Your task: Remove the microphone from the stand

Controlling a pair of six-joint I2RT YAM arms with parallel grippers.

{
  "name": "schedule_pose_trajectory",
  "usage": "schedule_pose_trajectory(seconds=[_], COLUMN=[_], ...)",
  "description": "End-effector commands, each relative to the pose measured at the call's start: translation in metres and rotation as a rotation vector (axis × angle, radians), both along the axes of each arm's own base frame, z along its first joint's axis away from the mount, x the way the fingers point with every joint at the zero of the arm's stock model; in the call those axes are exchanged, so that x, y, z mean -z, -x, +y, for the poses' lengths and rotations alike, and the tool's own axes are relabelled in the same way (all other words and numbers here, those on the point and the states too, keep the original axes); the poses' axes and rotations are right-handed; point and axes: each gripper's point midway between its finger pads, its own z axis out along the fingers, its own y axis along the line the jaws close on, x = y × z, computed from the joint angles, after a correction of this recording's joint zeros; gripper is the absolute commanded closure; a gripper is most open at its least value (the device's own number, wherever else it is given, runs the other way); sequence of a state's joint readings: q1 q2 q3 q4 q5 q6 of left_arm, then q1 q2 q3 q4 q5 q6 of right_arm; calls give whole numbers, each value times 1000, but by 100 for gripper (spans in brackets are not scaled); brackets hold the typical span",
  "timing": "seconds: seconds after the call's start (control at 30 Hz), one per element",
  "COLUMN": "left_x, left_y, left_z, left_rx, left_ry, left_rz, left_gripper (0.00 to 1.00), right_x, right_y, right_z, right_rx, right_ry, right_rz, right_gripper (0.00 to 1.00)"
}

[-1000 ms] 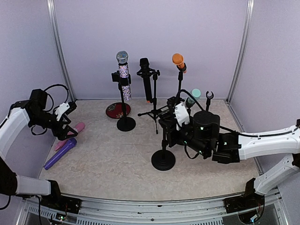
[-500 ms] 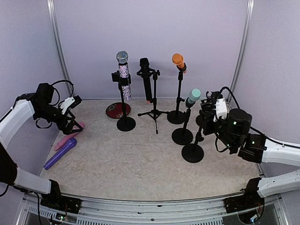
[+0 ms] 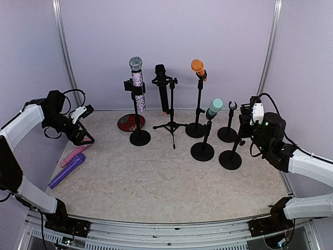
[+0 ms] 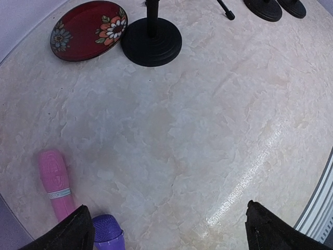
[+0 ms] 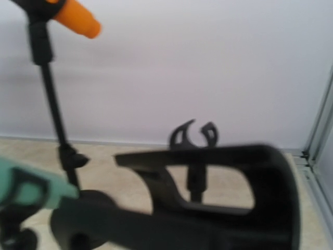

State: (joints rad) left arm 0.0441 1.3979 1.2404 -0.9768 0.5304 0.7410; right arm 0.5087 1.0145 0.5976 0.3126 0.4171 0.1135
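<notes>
Find teal microphone point(image 3: 214, 107) clipped atop its stand point(image 3: 202, 151), mid-right on worktop point(image 3: 156, 182). Expect rigid, lightish, smooth barrel: grab below the head, slide out along clip. Read left hand point(image 3: 85, 134) as open, right hand point(image 3: 244, 125) as probably clamped on empty stand point(image 3: 230, 159).

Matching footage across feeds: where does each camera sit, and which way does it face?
Top external: above and behind the bases, looking down at the table; both arms show, left gripper open, right gripper holding a stand.
Left wrist: looks down on red plate and pink microphone; own fingertips at bottom corners.
Right wrist: faces level toward back wall and orange microphone; held stand's blurred clip below.
Top and left wrist share the red plate.
</notes>
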Motion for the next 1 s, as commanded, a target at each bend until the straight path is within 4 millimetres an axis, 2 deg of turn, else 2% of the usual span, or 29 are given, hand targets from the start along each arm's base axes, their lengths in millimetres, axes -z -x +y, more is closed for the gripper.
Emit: schedule_pose_trajectory(seconds=[0.0,0.23,0.5,0.53,0.57,0.67,0.73,0.8,0.97], left_x=[-8,-15,-25,-26,-27,-33,-37,-38,-40], left_y=[-4,-4,-4,-5,-8,-10,-11,-11,-6], left_z=[-5,-6,-8,-8,-9,-9,-9,-8,-10], left_rx=[12,24,34,29,17,6,3,6,29], left_ry=[22,20,32,37,43,54,54,50,46], left_rz=[-10,-32,-82,-85,-86,-93,-102,-108,-114], left_gripper=[1,1,1,1,1,1,1,1,1], right_x=[-2,-7,6,7,6,-3,-20,-43,-93], right_y=[-19,-39,-59,-61,-63,-61,-55,-46,-20], right_z=[-16,-36,-60,-60,-60,-60,-60,-59,-42], right_rx=[21,81,164,168,167,165,157,142,88], right_ry=[51,74,99,101,100,81,63,47,62], right_rz=[-11,-23,8,12,13,11,-20,-60,-134], right_gripper=[100,100,100,91,71,31,13,1,0])
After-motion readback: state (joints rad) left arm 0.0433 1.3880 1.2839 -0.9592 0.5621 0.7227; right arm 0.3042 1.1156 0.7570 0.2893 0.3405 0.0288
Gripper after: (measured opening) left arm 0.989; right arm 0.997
